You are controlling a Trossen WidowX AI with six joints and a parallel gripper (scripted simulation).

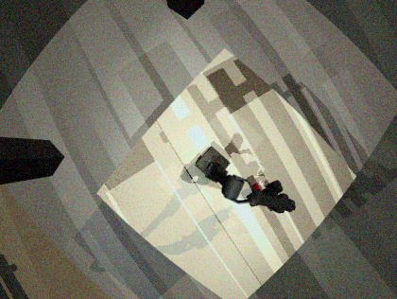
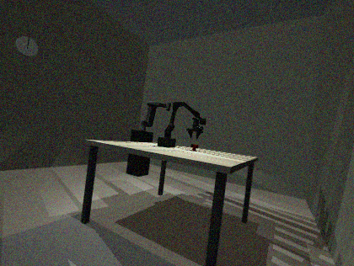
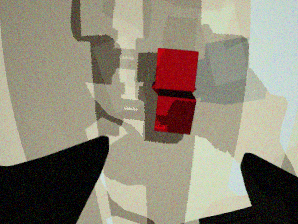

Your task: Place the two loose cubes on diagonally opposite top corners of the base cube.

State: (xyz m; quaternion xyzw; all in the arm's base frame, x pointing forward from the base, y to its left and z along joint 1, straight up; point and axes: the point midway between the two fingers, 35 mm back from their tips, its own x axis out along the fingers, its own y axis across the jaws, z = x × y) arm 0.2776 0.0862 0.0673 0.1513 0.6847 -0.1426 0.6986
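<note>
Two red cubes sit side by side. In the wrist view the far one is evenly lit and the near one is partly shadowed, with a dark band between them. Small red corners of the base cube poke out at the band's ends; the rest of the base is hidden beneath them. In the exterior view the small red stack stands on the table, wider at the top than below. Red also shows in the top view. My gripper is open and empty, above the stack. The exact gap width cannot be told.
The pale table carries strong light stripes and shadows. The arm's base stands on it. A second dark arm stands on a dark pedestal behind the table.
</note>
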